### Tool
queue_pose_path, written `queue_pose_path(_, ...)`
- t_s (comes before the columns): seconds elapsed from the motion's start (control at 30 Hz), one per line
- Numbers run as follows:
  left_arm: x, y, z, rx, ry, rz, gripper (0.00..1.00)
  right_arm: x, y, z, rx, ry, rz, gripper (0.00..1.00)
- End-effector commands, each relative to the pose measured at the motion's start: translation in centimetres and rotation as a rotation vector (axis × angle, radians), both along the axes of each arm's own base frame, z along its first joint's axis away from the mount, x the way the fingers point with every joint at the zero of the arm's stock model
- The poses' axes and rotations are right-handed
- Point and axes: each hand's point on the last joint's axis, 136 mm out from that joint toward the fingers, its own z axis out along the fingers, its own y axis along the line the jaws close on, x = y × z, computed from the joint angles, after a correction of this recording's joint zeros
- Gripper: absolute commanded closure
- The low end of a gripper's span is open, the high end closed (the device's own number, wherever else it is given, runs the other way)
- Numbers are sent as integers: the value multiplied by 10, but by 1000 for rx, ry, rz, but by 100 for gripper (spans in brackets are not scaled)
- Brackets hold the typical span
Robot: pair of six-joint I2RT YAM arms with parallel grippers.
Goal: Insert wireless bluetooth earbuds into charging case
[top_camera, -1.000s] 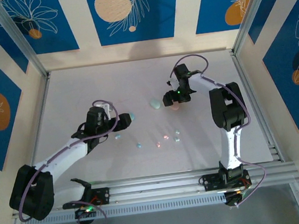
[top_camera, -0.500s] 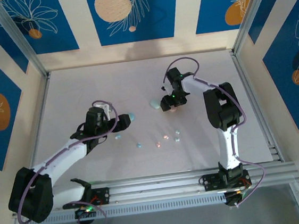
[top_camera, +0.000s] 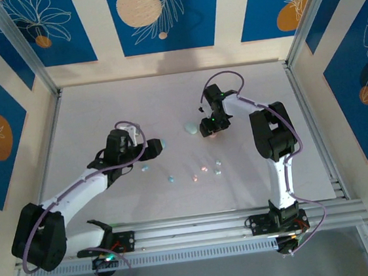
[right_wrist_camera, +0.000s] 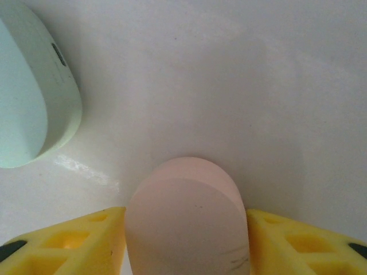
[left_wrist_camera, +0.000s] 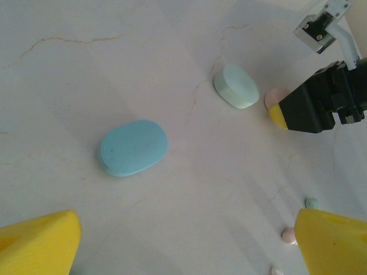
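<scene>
Three cases lie in a loose row across the middle of the surface [top_camera: 102, 107], none touching another. The left case [top_camera: 160, 143] lies just right of the left gripper [top_camera: 151, 150]. The middle case [top_camera: 189, 128] lies farther back and to the right. The right case [right_wrist_camera: 186, 217] lies near it, between the jaws of the right gripper [top_camera: 212, 128], with the pads [right_wrist_camera: 86, 240] against both its sides. Six earbuds [top_camera: 204, 169] lie scattered in front of the cases, nearer the arm bases.
</scene>
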Motion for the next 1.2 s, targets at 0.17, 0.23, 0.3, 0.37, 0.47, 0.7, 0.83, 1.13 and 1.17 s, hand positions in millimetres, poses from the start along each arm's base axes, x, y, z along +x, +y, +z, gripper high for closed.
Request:
queue_pose_path(0.17,-1,-7,13,-22,-30,-30,6,3,-3,-5,-9,-19,13,54)
queue_pose_path(0.23,-3,-5,12,-21,-35,-23,6,3,-2,-4,-7,-22,13,54)
queue_pose_path(0.3,-3,-4,13,-16,-41,-20,6,3,-2,-1,0,-32,14,60)
queue_pose_path(0.37,-2,-3,16,-10,-48,-18,6,4,-1,6,14,-57,12,61)
queue_pose_path(0.47,-1,-1,19,-5,-54,-12,6,4,3,25,57,-119,17,64)
queue_pose_path(0.7,-1,0,34,-32,-87,7,6,-5,15,80,198,-289,37,68)
queue_pose_path(0.83,2,-6,48,-80,-111,0,6,-20,32,110,315,-362,118,68)
queue_pose_path(1.13,4,-39,88,-287,-128,-101,8,-68,79,164,468,-615,467,72)
queue_pose_path(1.17,4,-44,92,-317,-124,-114,9,-75,84,169,480,-650,515,72)
